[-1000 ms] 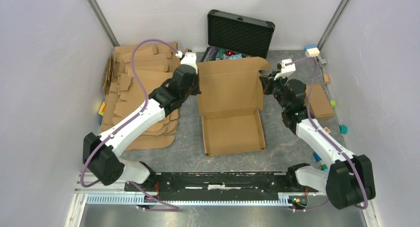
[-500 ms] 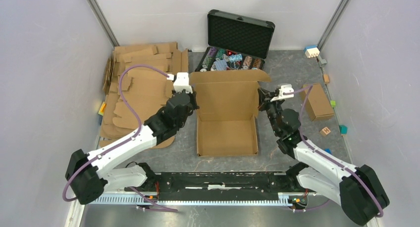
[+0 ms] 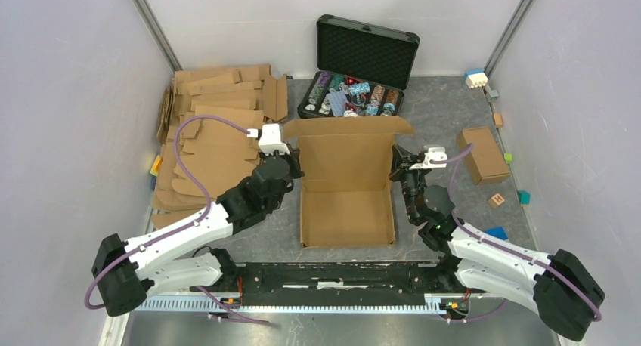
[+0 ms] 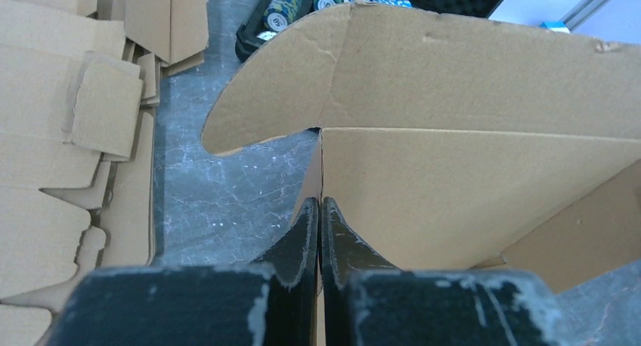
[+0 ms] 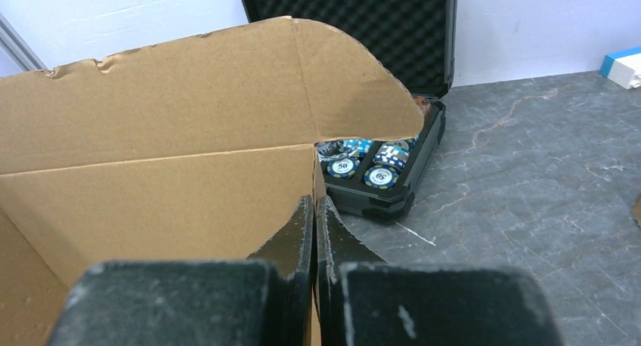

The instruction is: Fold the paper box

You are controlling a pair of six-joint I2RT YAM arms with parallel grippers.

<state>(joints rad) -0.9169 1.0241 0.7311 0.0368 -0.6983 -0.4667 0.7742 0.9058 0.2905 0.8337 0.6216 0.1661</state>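
Top view: paper box (image 3: pixel 347 210) centred on surface (image 3: pixel 442 115), just near of black case (image 3: pixel 366 47); left pincer (image 3: pixel 296 168) and right pincer (image 3: pixel 394 172) at its side walls, to stand them upright. Left wrist: clenched on left wall's edge. Right wrist: clenched on right wall's edge.

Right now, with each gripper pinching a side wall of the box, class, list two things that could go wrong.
The left gripper and right gripper each pinch a thin wall edge of the paper box; uneven pulling might tear or crease it.
The raised back flap stands near the open black case; pushing the box back could knock its poker chips.
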